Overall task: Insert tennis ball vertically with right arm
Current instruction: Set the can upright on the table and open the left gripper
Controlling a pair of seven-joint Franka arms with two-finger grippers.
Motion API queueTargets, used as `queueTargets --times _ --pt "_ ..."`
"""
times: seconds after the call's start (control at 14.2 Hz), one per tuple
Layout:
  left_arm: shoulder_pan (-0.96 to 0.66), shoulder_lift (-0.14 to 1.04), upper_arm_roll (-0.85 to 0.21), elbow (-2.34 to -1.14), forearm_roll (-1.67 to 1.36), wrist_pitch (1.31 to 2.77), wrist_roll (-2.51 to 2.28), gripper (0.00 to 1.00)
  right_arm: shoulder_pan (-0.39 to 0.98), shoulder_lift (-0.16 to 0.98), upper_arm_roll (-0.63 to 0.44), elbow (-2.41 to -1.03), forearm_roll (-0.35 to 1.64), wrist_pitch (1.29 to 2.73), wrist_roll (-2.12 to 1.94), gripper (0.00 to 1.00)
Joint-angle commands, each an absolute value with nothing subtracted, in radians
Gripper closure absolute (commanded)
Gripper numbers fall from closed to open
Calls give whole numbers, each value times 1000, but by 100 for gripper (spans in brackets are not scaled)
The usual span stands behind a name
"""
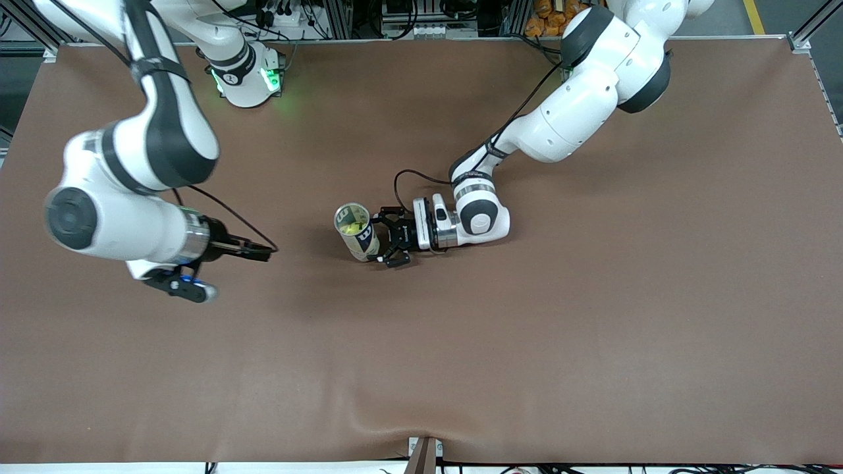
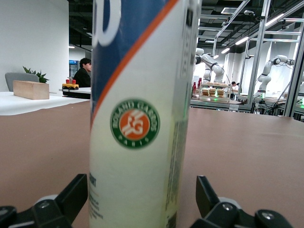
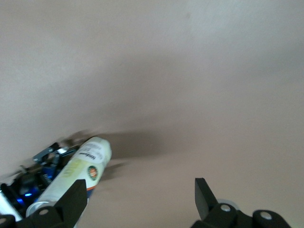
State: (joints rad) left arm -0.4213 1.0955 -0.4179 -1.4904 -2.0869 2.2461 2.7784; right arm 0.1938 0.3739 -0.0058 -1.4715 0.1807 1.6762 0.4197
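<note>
Yellow ball (image 1: 356,228) sits inside your upright can (image 1: 356,232); left gripper (image 1: 390,240) and right gripper (image 1: 253,250) are both open, job looks done.

Can (image 1: 356,232): pale cream-white wall, blue band edged orange, green-ringed orange round logo; yellow-green ball (image 1: 356,228) inside. Table (image 1: 593,316) under it plain brown. My arms white, black joints.

ball (image 1: 356,228) in upright can (image 1: 359,242)

The tennis ball can (image 2: 142,114) bears a round green-and-orange emblem (image 2: 135,124) reading "ROLAND GARROS PARIS" with "RG" at its centre.
</note>
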Motion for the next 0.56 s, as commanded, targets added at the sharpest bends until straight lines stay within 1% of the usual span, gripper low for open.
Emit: queueTargets --times 0.0,0.28,0.49 --pt "-361 950 -440 -1675 -2146 2263 2955 0 121 310 11 -1477 129 1623 283 0" --pt "-313 852 -443 -1799 -2131 2261 2938 0 11 250 11 -1477 127 1539 66 0" --pt "-276 758 -439 -1891 -2077 2275 2840 0 -28 189 9 -1477 124 1496 -44 0"
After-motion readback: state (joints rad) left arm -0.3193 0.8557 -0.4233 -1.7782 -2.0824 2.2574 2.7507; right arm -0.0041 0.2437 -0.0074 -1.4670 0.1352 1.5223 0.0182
